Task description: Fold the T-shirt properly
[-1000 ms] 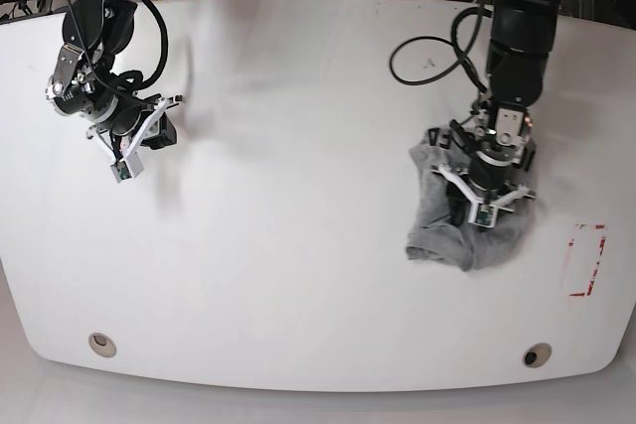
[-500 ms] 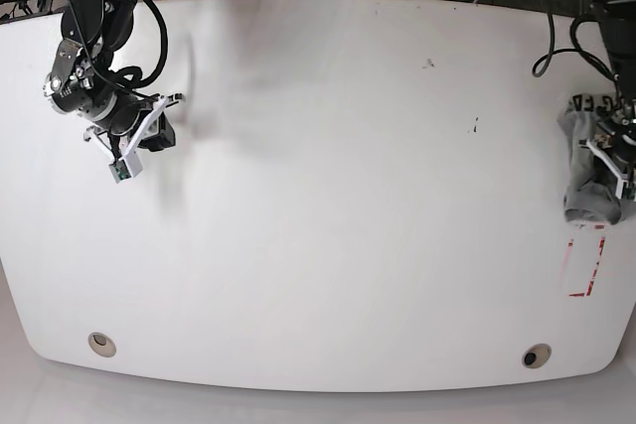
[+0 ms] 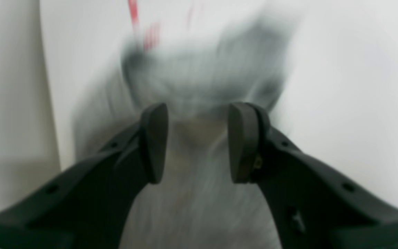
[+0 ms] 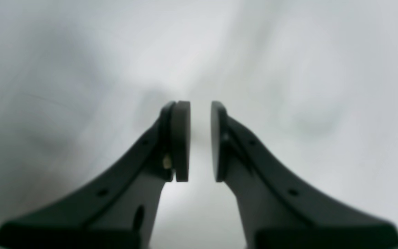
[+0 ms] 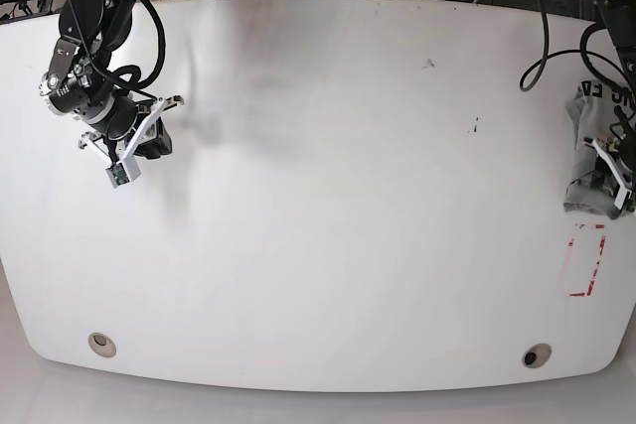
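The grey T-shirt (image 5: 586, 161) lies as a crumpled bunch at the table's far right edge, with a bit of black lettering at its top. My left gripper (image 5: 618, 178) is partly open above it. In the left wrist view the left gripper (image 3: 199, 141) has an empty gap between its fingers, and the blurred T-shirt (image 3: 202, 69) bulges just beyond the tips. My right gripper (image 5: 149, 141) hovers over the far left of the table, away from the shirt. In the right wrist view the right gripper (image 4: 200, 141) shows a narrow gap between its pads with nothing in it.
The white table (image 5: 328, 196) fills the base view. A red tape rectangle (image 5: 586, 260) lies just below the shirt and appears blurred as red tape (image 3: 143, 31) in the left wrist view. Two round holes (image 5: 102, 345) sit near the front edge. Cables (image 5: 556, 37) trail at the back.
My left arm has moved the bunched T-shirt from the table's right-middle to its far right edge. The right arm has barely shifted.
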`<state>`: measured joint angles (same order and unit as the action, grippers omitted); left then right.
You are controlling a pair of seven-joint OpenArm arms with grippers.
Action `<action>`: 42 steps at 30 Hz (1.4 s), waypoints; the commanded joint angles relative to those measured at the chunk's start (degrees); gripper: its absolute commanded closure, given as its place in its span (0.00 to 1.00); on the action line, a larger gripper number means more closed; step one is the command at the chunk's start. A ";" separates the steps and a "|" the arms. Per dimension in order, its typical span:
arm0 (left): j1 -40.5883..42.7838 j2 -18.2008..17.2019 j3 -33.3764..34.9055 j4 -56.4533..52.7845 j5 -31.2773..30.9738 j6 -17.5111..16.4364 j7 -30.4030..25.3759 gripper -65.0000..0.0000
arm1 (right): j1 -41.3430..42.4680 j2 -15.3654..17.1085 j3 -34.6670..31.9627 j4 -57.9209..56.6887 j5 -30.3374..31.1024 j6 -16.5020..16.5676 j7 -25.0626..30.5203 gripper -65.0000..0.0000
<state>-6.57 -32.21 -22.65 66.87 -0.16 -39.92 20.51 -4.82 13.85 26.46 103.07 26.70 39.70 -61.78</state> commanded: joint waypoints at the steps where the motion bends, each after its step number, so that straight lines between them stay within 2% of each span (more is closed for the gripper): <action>1: -0.60 -0.01 -0.95 5.35 -0.76 -0.08 1.07 0.60 | 0.73 0.88 0.40 1.07 0.33 0.30 1.25 0.86; 3: -0.16 0.51 -1.04 8.78 -0.76 -0.08 0.81 0.60 | 0.73 0.88 0.40 1.07 0.25 0.30 1.34 0.86; 6: 1.60 5.44 -1.39 14.93 -0.67 -0.08 -1.22 0.60 | 0.29 0.88 0.40 1.33 -1.69 0.30 3.62 0.86; 10: 6.88 10.98 -1.13 22.93 3.37 8.58 -6.23 0.60 | -1.38 0.35 0.40 2.03 -9.78 0.30 10.48 0.86; 12: 8.02 14.40 -1.04 23.63 4.60 11.66 -8.95 0.60 | -1.38 0.26 0.14 1.77 -13.03 0.30 12.77 0.86; 15: 9.60 18.45 -1.30 24.07 5.57 13.06 -12.73 0.60 | -1.91 -1.67 0.14 1.86 -17.51 0.30 17.25 0.86; 18: 14.26 22.05 -1.39 25.92 5.66 13.33 -16.95 0.60 | -4.54 -2.73 0.49 1.77 -22.52 0.30 24.72 0.86; 22: 20.85 27.68 -1.30 28.73 5.66 13.42 -23.90 0.60 | -8.50 -3.34 0.49 -0.96 -27.62 0.30 39.23 0.86; 27: 28.41 32.07 -1.30 32.34 5.31 13.42 -28.12 0.60 | -14.13 -3.34 0.49 -3.68 -28.06 0.30 51.54 0.86; 30: 33.86 34.01 -1.30 35.68 5.31 13.42 -28.12 0.60 | -18.08 -3.34 0.31 -4.82 -27.97 -3.09 56.28 0.86; 33: 39.58 36.65 -1.04 39.02 5.31 13.24 -28.12 0.60 | -22.13 -3.34 0.40 -5.18 -27.89 -4.49 59.80 0.86; 37: 46.70 39.90 -1.04 41.83 5.39 13.06 -28.12 0.60 | -28.19 -4.31 0.49 -4.82 -24.54 -4.76 62.09 0.86; 42: 56.55 41.04 -0.77 43.41 5.39 13.06 -28.12 0.60 | -35.75 -4.84 2.86 -4.12 -19.27 -4.76 62.44 0.86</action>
<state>47.62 8.97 -23.20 108.88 5.96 -27.35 -6.11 -38.76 8.43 27.88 97.62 5.54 35.20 -1.32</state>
